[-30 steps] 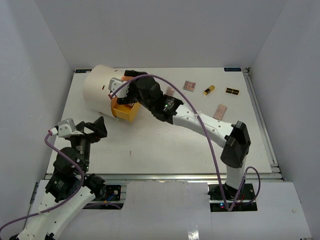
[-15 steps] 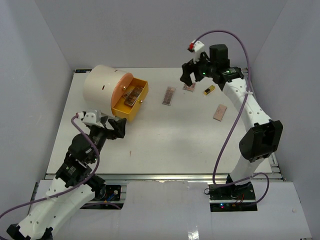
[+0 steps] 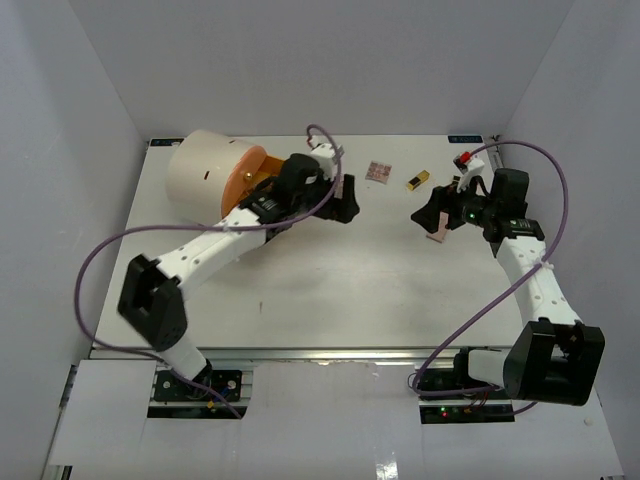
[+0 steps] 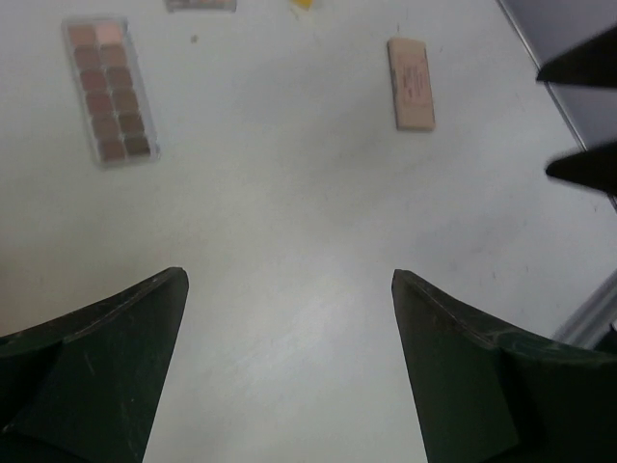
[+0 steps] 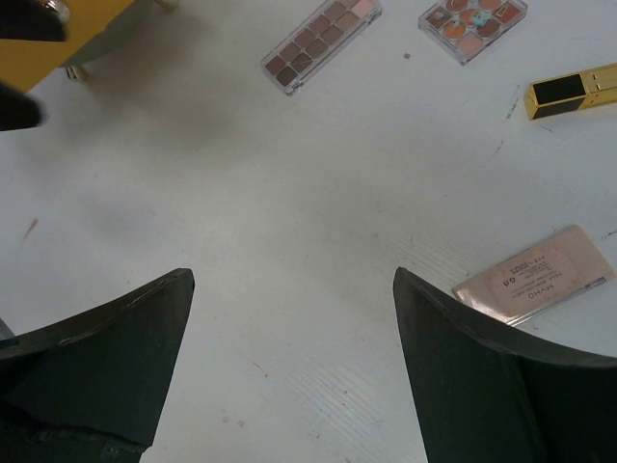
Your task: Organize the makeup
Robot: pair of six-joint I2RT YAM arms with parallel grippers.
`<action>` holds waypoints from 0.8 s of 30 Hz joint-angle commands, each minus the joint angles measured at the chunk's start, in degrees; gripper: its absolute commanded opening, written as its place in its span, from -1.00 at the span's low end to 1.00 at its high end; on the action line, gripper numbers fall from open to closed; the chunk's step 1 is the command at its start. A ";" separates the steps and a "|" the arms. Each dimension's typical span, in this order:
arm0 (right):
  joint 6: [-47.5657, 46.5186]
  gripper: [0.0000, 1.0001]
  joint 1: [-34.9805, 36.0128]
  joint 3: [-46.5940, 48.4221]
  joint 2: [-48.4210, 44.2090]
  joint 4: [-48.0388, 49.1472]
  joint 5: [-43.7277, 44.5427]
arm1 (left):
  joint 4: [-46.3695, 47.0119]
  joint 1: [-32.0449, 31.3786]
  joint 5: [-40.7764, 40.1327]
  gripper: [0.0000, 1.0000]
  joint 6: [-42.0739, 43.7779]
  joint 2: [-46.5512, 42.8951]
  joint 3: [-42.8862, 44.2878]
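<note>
plenty loose out here: long eyeshadow palette (image 4: 108, 92), square palette (image 5: 472, 24), gold-black lipstick (image 5: 574, 90) and flat pink palette (image 5: 535, 275), all lying apart on the worktop (image 3: 300, 280), none tidied. left end effector (image 4: 289, 280) gaping, empty, near the long palette. right end effector (image 5: 289, 275) wide too, empty, just beside the pink one. yellow drawer (image 5: 48, 48) in sight (contents hidden). most of the job left, by the look.

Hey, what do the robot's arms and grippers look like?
The left arm and right arm have white links and black joints, each with a looping purple cable. The left gripper and right gripper have dark, wedge-shaped fingers.
</note>
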 commanded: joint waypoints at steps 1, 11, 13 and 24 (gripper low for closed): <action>0.42 0.81 -5.15 -1.95 -2.75 7.48 -13.27 | -7.87 -2.06 -8.85 0.96 4.59 17.65 19.52; 0.05 0.82 -7.78 -3.26 -4.93 7.59 -17.26 | -15.45 -1.79 -25.03 0.96 14.24 48.23 49.91; -0.66 0.82 -7.83 -3.57 -5.21 7.59 -17.23 | -15.08 -1.21 -26.48 0.96 14.66 50.39 52.09; -2.35 0.81 -7.69 -4.12 -4.40 7.59 -17.57 | -9.94 2.73 -25.51 0.96 15.10 53.90 51.62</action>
